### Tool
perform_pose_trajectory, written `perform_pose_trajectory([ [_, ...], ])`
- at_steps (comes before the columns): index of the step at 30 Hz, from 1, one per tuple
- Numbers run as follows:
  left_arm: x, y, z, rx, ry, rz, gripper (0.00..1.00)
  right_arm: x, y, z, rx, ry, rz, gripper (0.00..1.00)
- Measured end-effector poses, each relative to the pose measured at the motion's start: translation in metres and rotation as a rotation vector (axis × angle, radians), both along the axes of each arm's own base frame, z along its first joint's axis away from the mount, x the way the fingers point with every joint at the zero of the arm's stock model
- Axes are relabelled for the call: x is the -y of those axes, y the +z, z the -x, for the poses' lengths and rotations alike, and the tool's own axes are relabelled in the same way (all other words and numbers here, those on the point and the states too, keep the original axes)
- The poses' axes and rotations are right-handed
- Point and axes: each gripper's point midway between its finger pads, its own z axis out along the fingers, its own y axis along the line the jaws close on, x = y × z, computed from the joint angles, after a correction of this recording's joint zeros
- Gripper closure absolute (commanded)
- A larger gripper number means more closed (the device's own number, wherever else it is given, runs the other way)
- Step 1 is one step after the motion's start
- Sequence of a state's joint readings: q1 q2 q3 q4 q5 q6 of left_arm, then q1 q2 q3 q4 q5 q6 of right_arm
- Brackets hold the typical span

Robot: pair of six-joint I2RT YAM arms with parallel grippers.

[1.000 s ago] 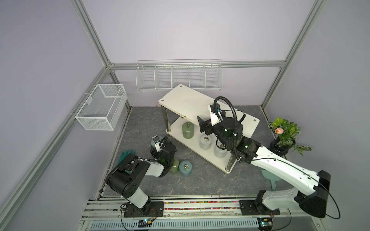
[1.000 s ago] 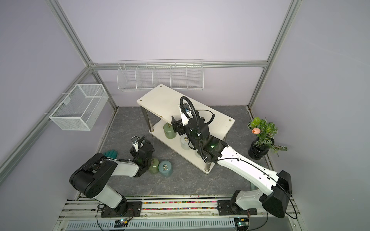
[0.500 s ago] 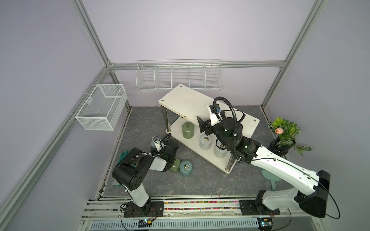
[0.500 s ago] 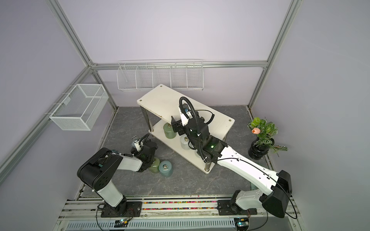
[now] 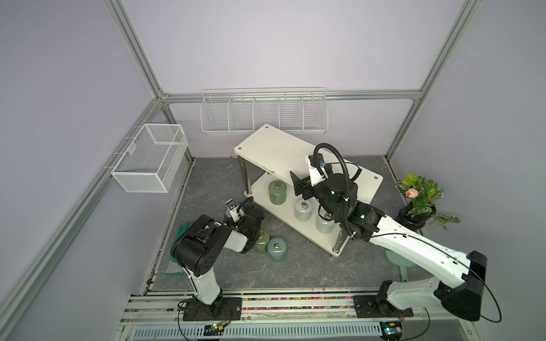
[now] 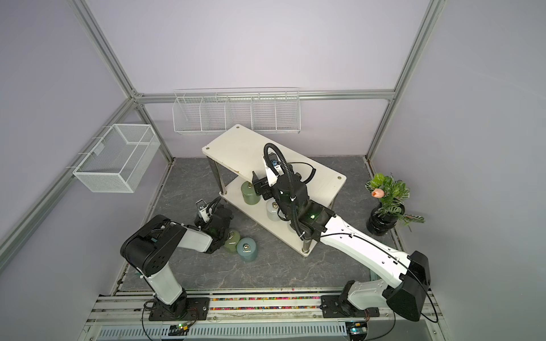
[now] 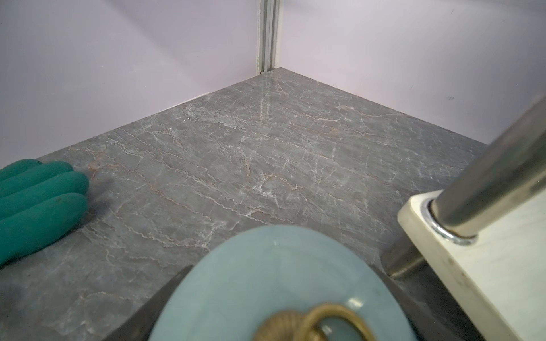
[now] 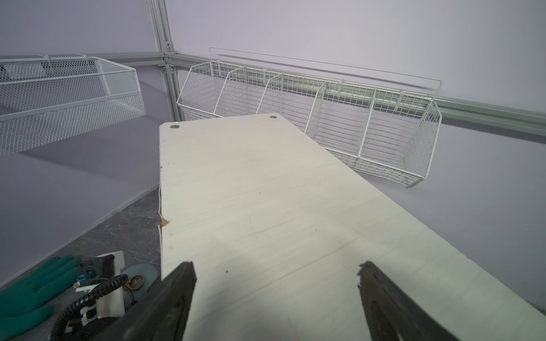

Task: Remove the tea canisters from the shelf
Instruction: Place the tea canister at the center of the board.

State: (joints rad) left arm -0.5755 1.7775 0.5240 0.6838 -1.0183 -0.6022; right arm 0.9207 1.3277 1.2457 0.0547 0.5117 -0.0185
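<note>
The jaws of the left gripper under its wrist are open. A blue canister sits between them, beside the shelf corner. Right gripper: apart, empty, above the shelf top.

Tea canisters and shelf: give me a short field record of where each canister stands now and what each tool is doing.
shelf: two tiers, three canisters visible on the lower tier
lower tier: olive green canister, pale grey canister, second pale grey canister
floor: second olive green canister beside light blue canister
left tool: around second light blue canister, by the shelf's corner; grip unclear
right tool: open, empty, above the shelf top
</note>
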Motion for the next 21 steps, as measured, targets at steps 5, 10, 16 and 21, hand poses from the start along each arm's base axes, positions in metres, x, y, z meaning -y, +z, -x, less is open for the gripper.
perform_pose_trajectory([
  [5,0.002,0.000,-0.001,0.005,-0.005,0.001,0.05,0.000,0.000,0.000,0.001,-0.003,0.001,0.11],
  [10,0.003,0.001,-0.001,0.007,-0.009,0.001,0.01,0.000,0.000,0.000,0.003,-0.001,0.004,0.11],
  [16,0.009,0.012,0.006,0.004,-0.031,-0.008,0.01,0.000,0.000,0.000,0.006,-0.003,0.006,0.11],
  [21,0.008,0.045,0.011,0.059,-0.031,0.023,0.01,0.000,0.001,0.000,0.006,-0.003,0.006,0.11],
])
